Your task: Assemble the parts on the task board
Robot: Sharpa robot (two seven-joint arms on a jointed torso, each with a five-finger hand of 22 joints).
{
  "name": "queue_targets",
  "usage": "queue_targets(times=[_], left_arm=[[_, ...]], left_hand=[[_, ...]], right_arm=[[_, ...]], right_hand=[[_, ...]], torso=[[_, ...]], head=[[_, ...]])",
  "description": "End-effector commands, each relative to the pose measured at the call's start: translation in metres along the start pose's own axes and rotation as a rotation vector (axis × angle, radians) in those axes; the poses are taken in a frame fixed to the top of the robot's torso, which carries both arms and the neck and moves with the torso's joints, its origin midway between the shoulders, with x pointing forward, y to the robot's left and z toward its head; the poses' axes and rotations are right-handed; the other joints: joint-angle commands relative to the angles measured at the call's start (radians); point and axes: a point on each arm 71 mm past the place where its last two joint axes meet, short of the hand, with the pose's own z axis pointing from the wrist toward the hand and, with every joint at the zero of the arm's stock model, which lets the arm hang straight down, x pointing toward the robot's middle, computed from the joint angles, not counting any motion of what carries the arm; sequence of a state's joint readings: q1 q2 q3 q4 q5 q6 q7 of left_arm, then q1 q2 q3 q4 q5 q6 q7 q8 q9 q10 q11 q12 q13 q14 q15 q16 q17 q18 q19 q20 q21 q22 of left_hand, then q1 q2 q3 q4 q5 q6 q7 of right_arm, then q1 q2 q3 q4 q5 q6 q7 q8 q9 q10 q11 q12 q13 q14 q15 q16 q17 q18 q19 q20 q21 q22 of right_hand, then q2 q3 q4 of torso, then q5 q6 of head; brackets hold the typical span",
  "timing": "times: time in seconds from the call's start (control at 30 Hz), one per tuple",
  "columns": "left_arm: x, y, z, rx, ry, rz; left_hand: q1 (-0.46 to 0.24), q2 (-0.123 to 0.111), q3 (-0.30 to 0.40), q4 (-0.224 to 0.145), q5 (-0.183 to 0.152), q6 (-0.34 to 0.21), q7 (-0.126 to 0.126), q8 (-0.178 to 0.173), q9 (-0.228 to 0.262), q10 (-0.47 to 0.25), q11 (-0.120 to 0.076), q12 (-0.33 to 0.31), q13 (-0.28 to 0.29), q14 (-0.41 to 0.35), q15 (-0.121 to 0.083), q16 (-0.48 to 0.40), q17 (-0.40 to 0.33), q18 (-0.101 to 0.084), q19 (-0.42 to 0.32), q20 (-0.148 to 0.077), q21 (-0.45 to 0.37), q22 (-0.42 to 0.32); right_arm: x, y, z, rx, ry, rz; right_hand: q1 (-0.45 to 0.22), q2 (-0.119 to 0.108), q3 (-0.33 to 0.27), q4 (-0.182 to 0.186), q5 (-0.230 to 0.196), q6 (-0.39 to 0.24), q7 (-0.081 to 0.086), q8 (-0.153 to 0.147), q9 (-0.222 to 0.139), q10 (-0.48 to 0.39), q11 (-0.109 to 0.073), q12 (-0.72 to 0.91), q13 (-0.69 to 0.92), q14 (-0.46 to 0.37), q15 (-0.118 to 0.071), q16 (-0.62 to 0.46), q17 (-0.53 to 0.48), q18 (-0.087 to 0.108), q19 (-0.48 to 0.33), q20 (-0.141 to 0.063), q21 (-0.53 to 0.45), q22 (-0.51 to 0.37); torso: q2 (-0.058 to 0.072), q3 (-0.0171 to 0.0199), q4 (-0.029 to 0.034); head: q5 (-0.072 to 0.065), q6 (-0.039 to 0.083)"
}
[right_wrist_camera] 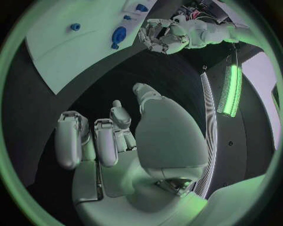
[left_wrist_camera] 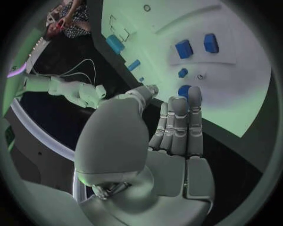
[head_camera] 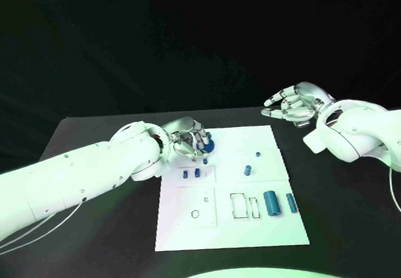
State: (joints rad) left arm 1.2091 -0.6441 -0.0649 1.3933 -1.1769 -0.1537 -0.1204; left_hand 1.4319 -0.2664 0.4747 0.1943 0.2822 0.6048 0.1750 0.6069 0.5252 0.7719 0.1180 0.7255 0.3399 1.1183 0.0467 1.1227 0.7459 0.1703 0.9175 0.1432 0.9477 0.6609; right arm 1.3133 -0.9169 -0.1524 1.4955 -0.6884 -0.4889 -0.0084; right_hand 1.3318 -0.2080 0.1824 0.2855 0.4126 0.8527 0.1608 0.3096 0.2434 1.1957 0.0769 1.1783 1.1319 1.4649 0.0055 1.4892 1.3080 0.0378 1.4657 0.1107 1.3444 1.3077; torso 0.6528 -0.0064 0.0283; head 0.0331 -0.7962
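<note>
Plainly, the left hand (head_camera: 193, 141) reaches, part open, over a blue part (head_camera: 207, 145) on the white task board (head_camera: 235, 237); the right hand (head_camera: 294, 104) hangs half-curled, holding nothing.

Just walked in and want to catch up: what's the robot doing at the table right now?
It is assembling small blue parts on the white task board. The left hand is down at the board's far left corner, fingers above a blue part. The right hand hovers off the board, holding nothing. Other blue pieces lie loose on the board.

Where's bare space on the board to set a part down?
Free: the near strip of the white task board, below the rectangular outlines and two blue cylinders. Crowded: far-left corner under the left hand, beside small blue parts.
</note>
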Motion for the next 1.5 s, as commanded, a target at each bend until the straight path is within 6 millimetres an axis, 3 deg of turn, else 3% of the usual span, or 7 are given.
queue_targets(times=[0.03,0.33,1.0,1.5], left_arm=[[0.004,-0.009,0.005,0.135,-0.017,0.221],[0.015,-0.006,0.016,0.127,0.045,0.342],[0.026,-0.001,0.025,0.077,0.12,0.374],[0.028,0.001,0.029,0.064,0.124,0.374]], left_hand=[[0.013,-0.005,0.005,-0.004,-0.004,0.021,0.003,-0.007,-0.021,-0.004,-0.002,-0.011,-0.016,0.001,0.0,0.012,0.008,0.013,-0.008,0.002,-0.003,0.003],[0.003,-0.02,-0.016,0.0,-0.006,0.059,-0.002,-0.031,-0.073,-0.011,0.002,-0.033,-0.053,0.026,0.003,0.064,0.034,0.012,-0.006,0.005,0.01,0.014],[0.013,-0.01,-0.021,0.006,-0.003,0.123,-0.003,-0.059,-0.132,0.025,-0.002,-0.039,-0.089,0.085,0.002,0.156,0.108,0.014,0.002,0.005,0.041,0.037],[0.051,0.009,0.046,-0.018,-0.003,0.183,-0.007,-0.091,-0.178,0.075,-0.007,-0.076,-0.133,0.093,-0.004,0.189,0.107,0.014,-0.004,-0.002,0.076,0.064]], right_arm=[[0.0,0.002,0.0,-0.026,-0.001,-0.009],[0.001,0.003,0.0,-0.036,-0.009,-0.011],[0.001,0.004,0.0,-0.042,-0.015,-0.012],[0.001,0.005,0.0,-0.043,-0.012,-0.011]], right_hand=[[0.001,0.007,0.003,0.001,0.006,-0.008,-0.002,0.007,-0.001,-0.027,-0.002,-0.034,-0.038,0.055,-0.006,-0.008,0.052,0.017,-0.007,-0.006,-0.013,0.147],[0.003,0.004,0.008,0.002,0.008,-0.012,-0.002,0.011,-0.001,-0.083,-0.004,-0.119,-0.131,0.051,-0.007,-0.019,0.035,0.022,-0.016,-0.008,-0.037,0.136],[0.003,0.003,0.013,0.002,0.01,-0.016,-0.003,0.015,-0.001,-0.123,-0.004,-0.184,-0.204,0.047,-0.008,-0.03,0.018,0.026,-0.024,-0.009,-0.061,0.125],[0.003,0.003,0.013,0.002,0.01,-0.015,-0.003,0.015,-0.001,-0.125,-0.004,-0.188,-0.208,0.046,-0.008,-0.031,0.017,0.026,-0.025,-0.009,-0.064,0.124]], torso=[[0.0,-0.0006,-0.0006],[0.001,-0.0005,-0.001],[0.0,-0.0002,-0.0001],[0.0,0.0003,-0.0009]], head=[[0.0,0.001],[-0.002,0.001],[-0.006,-0.006],[-0.009,-0.008]])
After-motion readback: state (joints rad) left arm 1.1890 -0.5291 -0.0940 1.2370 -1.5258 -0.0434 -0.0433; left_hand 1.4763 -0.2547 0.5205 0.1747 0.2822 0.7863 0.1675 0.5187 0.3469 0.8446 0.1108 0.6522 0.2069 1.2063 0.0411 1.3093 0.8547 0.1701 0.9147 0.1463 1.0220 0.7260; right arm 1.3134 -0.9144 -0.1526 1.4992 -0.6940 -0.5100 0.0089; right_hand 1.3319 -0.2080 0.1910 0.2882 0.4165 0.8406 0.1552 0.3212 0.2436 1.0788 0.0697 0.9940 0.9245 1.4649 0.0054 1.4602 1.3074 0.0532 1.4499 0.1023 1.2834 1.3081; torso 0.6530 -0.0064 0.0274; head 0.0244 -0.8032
